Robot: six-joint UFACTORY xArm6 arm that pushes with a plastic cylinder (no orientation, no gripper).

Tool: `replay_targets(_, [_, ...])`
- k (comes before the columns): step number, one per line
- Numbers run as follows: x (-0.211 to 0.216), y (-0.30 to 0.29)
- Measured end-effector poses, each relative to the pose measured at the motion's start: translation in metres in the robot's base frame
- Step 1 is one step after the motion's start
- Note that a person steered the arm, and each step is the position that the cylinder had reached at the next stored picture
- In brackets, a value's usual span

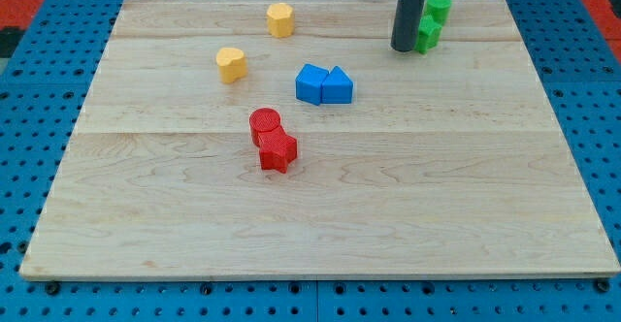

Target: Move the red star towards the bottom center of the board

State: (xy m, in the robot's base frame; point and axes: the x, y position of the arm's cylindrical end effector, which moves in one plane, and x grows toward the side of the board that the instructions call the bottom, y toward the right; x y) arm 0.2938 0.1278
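The red star [277, 152] lies a little left of the board's middle, touching a red cylinder [265, 124] just above it. My tip [406, 48] is at the view's upper right, far from the red star. It stands right beside two green blocks, a star-like one [428, 34] and a round one [439, 8].
Two blue blocks [310, 83] [338, 86] sit together above and to the right of the red star. A yellow heart-like block [231, 64] and a yellow hexagon [279, 19] lie at the upper left. The wooden board [320, 235] sits on a blue pegboard.
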Motion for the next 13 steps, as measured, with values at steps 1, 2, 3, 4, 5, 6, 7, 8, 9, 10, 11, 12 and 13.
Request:
replay_targets(1, [0.016, 0.005])
replay_targets(2, [0.016, 0.001])
replay_targets(3, [0.0, -0.044])
replay_targets(4, [-0.028, -0.104])
replay_targets(5, [-0.033, -0.123])
replay_targets(6, [0.013, -0.156])
replay_targets(7, [0.064, -0.174])
replay_targets(8, [0.105, -0.181])
replay_targets(9, [0.161, -0.176])
replay_targets(10, [0.201, -0.176])
replay_targets(11, [0.21, -0.154])
replay_targets(12, [0.238, -0.148])
replay_targets(13, [0.21, -0.145])
